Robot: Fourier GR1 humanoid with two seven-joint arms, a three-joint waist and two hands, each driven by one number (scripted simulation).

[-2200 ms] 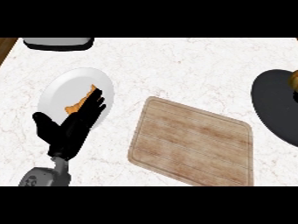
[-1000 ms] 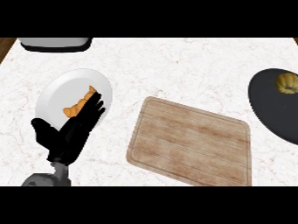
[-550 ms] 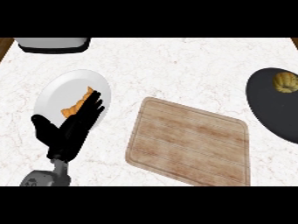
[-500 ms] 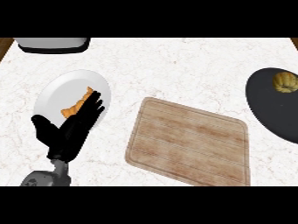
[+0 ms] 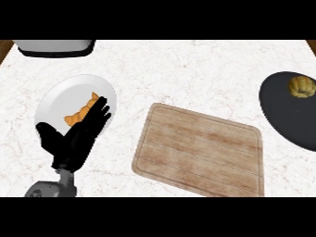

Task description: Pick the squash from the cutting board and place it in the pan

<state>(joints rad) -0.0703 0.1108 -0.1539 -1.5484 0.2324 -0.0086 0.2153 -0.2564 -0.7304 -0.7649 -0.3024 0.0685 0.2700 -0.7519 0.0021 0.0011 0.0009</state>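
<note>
- Head view: the left hand (image 5: 75, 139) rises from the lower edge, fingers straight and spread, lying over the white plate (image 5: 58, 99) and its orange food (image 5: 84, 112).
- The squash (image 5: 302, 86) sits in the black pan (image 5: 298, 120), well apart from the bare cutting board (image 5: 201, 149).

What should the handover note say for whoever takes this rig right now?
Left hand: open, fingers straight, resting over the lower part of the white plate, next to the orange food on it. It holds nothing.
Right hand: not in view.
Squash: lying in the black pan at the right edge, near its upper end.
Cutting board: in the middle of the counter, nothing on it.
Done: the squash is off the board and in the pan, with no hand on it.
Left: nothing for the task as far as this view shows; confirm where the right hand is.
</note>
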